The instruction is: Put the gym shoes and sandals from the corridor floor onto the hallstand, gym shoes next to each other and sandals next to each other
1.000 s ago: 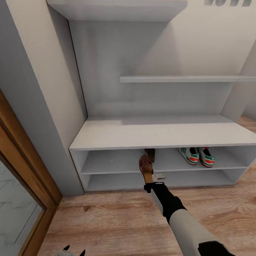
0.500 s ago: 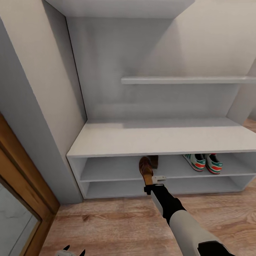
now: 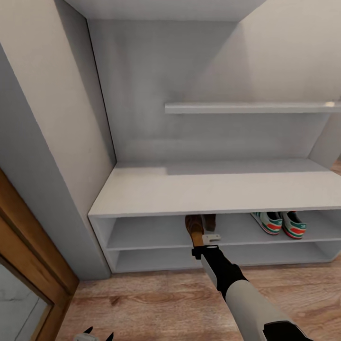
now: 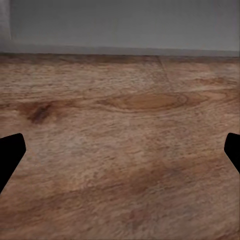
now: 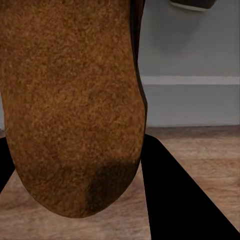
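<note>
1. Right hand [image 3: 204, 238], just below centre in the head view, clenched on one brown sandal [image 3: 192, 227] by its heel end, at the front edge of the hallstand [image 3: 208, 189].
2. Held sandal tilted, its toe end reaching into the upper of the two open lower shelves and passing under the bench top's front edge; cannot tell whether it touches the shelf board.
3. Same sandal large in the right wrist view [image 5: 70, 100]: tan, grainy footbed with a darker patch at the rounded end, a black finger [image 5: 180, 200] on each side of it, grey shelf edge and wood planks behind.
4. Second sandal [image 3: 209, 221] just beside the held one, slightly to its right, farther back on that same upper shelf, mostly shadowed under the bench top.
5. Two gym shoes [image 3: 279, 223] side by side on the same shelf toward the right of the frame, well apart from the sandals, white with green stripes, teal-orange heels facing outward, nearly touching each other.
6. Bottom shelf below, grey and shadowed.
7. Bench top pale grey across the middle of the frame; one narrow upper shelf at centre right, another at the top edge.
8. Corridor floor [image 3: 156, 303] along the bottom of the head view, light-brown planks; wooden door frame [image 3: 28, 255] at lower left.
9. Left hand [image 3: 97, 336] at the bottom edge, left of centre, black fingertips just peeking in; released, with fingers [image 4: 10, 155] spread wide at both sides of the left wrist view over bare corridor floor [image 4: 125, 140].
</note>
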`<state>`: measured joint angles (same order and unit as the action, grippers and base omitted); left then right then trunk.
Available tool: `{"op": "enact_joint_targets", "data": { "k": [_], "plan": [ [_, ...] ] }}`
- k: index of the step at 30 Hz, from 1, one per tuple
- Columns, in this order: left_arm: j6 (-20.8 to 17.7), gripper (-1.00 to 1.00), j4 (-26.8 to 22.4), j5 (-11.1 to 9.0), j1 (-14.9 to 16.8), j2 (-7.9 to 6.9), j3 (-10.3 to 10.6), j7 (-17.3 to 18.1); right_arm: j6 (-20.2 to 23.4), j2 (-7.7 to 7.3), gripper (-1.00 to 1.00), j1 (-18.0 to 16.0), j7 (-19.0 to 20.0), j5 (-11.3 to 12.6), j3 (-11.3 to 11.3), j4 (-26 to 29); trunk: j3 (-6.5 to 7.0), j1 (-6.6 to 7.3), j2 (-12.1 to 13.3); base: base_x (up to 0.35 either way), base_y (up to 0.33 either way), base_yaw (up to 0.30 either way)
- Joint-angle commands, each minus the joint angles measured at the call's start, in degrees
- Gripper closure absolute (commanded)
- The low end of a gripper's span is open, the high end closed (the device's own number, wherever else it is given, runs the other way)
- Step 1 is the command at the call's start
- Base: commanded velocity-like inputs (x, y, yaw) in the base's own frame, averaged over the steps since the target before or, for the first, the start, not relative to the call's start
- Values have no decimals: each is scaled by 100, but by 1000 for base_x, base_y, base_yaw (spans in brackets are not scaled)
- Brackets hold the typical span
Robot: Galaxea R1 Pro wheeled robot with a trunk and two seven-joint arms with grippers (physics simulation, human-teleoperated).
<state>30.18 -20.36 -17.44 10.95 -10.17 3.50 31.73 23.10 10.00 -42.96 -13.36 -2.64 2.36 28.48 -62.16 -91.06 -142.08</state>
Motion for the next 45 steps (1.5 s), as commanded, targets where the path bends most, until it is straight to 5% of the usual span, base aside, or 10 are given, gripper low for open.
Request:
{"op": "enact_joint_targets", "data": {
  "k": [1,45],
  "plan": [
    [14,-100,6,-59,4,-4,36,19,45,0,100,-2,-35,-8,19,9,-5,1,-2,23,10,0],
    [14,-100,6,-58,4,-12,36,18,43,0,100,-2,-35,-13,10,18,-5,1,-2,87,0,0]
  ]
}}
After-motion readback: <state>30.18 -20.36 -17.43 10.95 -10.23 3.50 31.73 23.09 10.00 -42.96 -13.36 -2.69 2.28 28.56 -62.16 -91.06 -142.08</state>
